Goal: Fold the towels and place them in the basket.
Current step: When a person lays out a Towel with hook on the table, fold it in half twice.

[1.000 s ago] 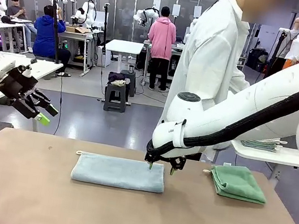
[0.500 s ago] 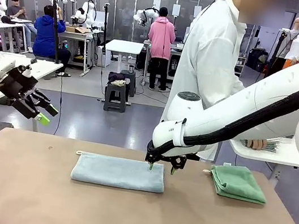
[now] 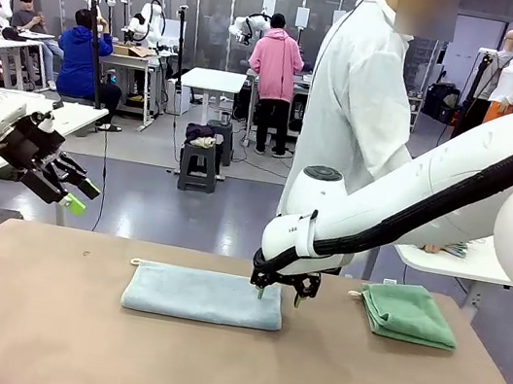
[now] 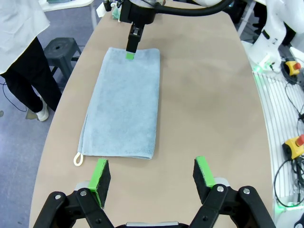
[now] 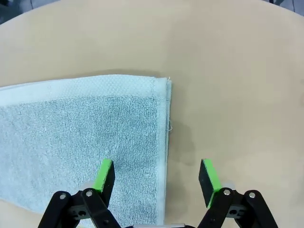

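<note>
Beside the blue towel (image 3: 204, 296), a green towel (image 3: 409, 313) lies folded.

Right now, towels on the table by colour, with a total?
Light blue towel: 1
Mint green towel: 1
Total: 2

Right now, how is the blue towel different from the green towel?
The blue towel lies long and flat near the table's middle; the green towel is a smaller, thicker bundle at the right. The right gripper hangs open over the blue towel's right end; nothing is over the green towel. Both are soft terry and lie on the tan table.
</note>
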